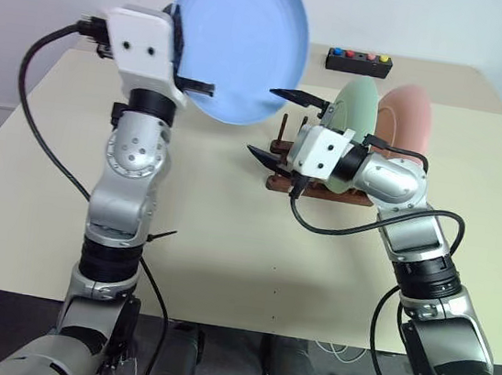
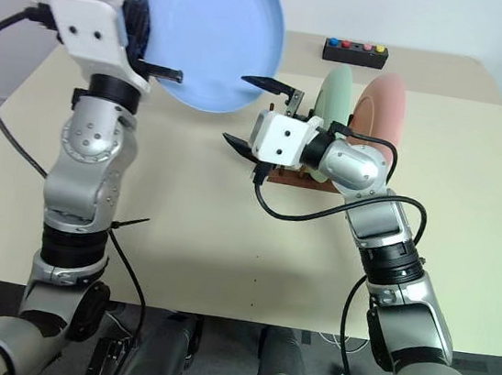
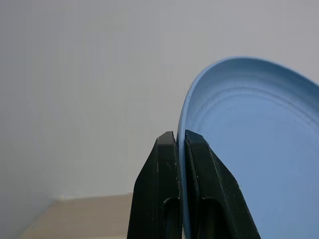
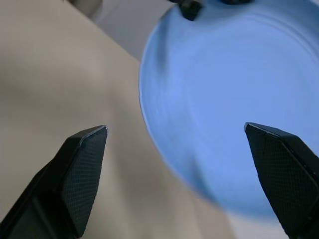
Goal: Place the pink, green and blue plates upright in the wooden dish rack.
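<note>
Two plates already stand upright in the wooden dish rack (image 1: pixel 282 175), right of the middle of the frame: the green plate (image 1: pixel 354 109) and, just behind it toward the right, the pink plate (image 1: pixel 410 118). Their faces look toward the left side of the picture. The rack sits on the pale bench (image 1: pixel 224 249), and much of it is hidden behind the right arm, so I cannot tell which pegs hold each plate.

The blue plate (image 1: pixel 243 38) is in the air at the upper middle of the frame, lifted above the bench and tilted nearly upright, its hollow side facing toward the right hand. The left hand (image 1: pixel 189 70) holds it by the rim at its left edge. In the left wrist view, the two black fingers (image 3: pixel 158 199) are pressed together with the thin rim of the plate between them.

The right hand (image 1: pixel 282 127) is near the middle of the frame, just in front of the rack and just beside the lower right edge of the blue plate, but not touching it. Its fingers stand far apart, one upper and one lower, and nothing is between them. In the right wrist view, the blue plate is seen ahead between the two fingertips (image 4: pixel 84 174).

At the far edge of the bench, in the upper right, lies a black box with coloured buttons (image 1: pixel 358 62).
</note>
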Controlling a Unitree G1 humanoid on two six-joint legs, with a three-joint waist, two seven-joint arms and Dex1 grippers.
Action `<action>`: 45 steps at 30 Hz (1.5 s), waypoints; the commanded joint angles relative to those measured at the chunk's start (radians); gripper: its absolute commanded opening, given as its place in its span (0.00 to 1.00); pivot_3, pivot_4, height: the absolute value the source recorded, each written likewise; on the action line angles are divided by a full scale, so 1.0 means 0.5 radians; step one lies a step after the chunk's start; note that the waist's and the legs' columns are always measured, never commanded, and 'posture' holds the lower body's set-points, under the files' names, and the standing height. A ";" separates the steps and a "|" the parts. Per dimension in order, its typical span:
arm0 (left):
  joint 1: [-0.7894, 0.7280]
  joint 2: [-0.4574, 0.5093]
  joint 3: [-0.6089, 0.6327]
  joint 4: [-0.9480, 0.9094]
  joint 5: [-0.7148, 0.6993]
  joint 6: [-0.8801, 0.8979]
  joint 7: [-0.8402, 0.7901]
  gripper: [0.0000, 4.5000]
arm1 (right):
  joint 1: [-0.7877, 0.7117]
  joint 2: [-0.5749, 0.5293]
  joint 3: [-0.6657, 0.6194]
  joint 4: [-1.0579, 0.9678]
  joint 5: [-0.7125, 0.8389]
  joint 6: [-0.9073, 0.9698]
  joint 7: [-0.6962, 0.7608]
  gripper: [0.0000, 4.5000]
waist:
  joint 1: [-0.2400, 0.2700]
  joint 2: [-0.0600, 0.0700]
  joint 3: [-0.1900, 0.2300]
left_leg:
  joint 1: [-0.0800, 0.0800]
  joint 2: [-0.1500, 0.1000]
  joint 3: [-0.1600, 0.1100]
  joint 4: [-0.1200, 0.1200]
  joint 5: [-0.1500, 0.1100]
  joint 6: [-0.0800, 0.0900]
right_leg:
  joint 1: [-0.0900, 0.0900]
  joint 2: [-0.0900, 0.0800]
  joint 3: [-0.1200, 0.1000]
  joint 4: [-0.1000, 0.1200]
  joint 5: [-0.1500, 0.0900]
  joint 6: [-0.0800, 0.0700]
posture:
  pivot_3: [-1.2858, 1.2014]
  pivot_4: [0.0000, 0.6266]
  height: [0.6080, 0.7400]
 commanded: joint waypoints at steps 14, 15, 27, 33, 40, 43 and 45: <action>-0.012 -0.171 -0.063 -0.187 0.036 0.071 -0.120 0.00 | -0.051 0.017 0.045 0.146 -0.256 -0.218 -0.149 0.25 | -0.002 0.000 0.000 | 0.000 0.000 0.000 0.000 0.000 0.000 | 0.000 0.000 0.000 0.000 0.000 0.000 | 0.52 0.24 0.96; -0.011 -0.175 -0.061 -0.186 0.039 0.073 -0.123 0.00 | -0.051 0.017 0.042 0.146 -0.266 -0.226 -0.164 0.14 | -0.001 0.000 0.000 | 0.000 0.000 0.000 0.000 0.000 0.000 | 0.000 0.000 0.000 0.000 0.000 0.000 | 0.52 0.24 0.96; -0.013 -0.348 0.129 -0.239 -0.217 0.088 -0.167 0.15 | -0.064 0.008 0.036 0.179 -0.383 -0.298 -0.275 0.00 | 0.000 0.000 0.000 | 0.000 0.000 0.000 0.001 0.000 0.000 | 0.001 0.000 0.000 0.000 0.000 0.000 | 0.52 0.24 0.96; -0.068 -0.342 0.248 -0.250 -0.220 -0.055 -0.094 0.78 | -0.085 0.026 0.036 0.203 -0.399 -0.350 -0.311 0.00 | -0.005 0.000 0.000 | 0.000 0.000 0.000 0.001 0.000 0.000 | 0.001 0.000 0.000 0.000 0.000 0.000 | 0.52 0.24 0.96; -0.196 -0.172 0.536 -0.172 -0.119 -0.200 0.101 0.99 | -0.096 0.091 -0.029 0.173 -0.245 -0.330 -0.320 0.00 | -0.006 0.000 0.000 | 0.000 0.000 0.000 0.001 0.000 0.000 | 0.001 0.000 0.000 0.000 0.000 0.000 | 0.52 0.24 0.96; -0.131 0.001 0.598 -0.085 -0.075 -0.227 0.048 0.99 | -0.101 0.158 -0.091 0.113 -0.062 -0.259 -0.297 0.00 | -0.007 0.000 0.000 | 0.001 0.000 0.000 0.000 0.000 0.000 | 0.001 0.001 0.000 0.000 0.000 0.000 | 0.52 0.24 0.96; 0.047 0.163 0.610 0.043 -0.095 -0.202 -0.142 0.99 | -0.092 0.260 -0.156 0.015 0.205 -0.103 -0.271 0.00 | -0.008 0.000 0.000 | 0.001 0.000 0.000 0.000 0.000 0.000 | 0.001 0.001 0.000 0.000 0.000 0.000 | 0.52 0.24 0.96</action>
